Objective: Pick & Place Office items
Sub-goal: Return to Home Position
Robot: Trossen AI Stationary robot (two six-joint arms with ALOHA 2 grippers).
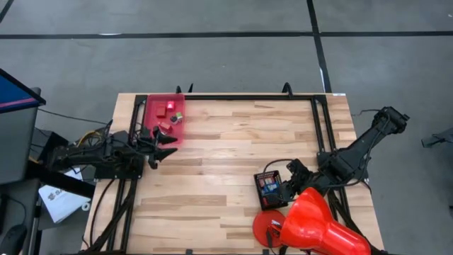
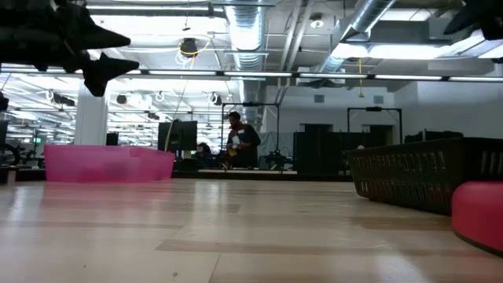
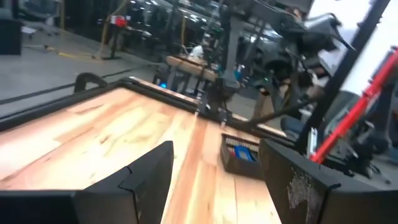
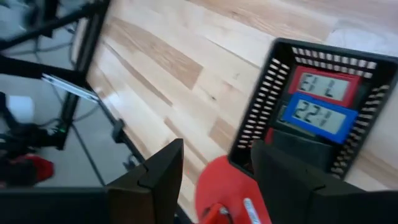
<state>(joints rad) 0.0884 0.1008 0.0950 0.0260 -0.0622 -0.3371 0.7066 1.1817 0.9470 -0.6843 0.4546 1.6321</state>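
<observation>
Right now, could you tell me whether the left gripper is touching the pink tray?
Apart. The low view shows the left gripper hanging high above the pink tray, with background visible between them.

arms [image 1: 106, 154]: 2, black, jointed | pincer fingers [image 3: 143, 183]: dark, wedge-shaped

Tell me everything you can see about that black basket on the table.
The black basket is a small rectangular bin, plastic-looking, with slatted walls and a solid rim. It stands upright on the wooden table, on the right arm's side, with the open right tool close by. Inside lie a red timer, a blue timer showing digits, and a dark item. A red round base sits at one corner; whether they touch is unclear.
</observation>
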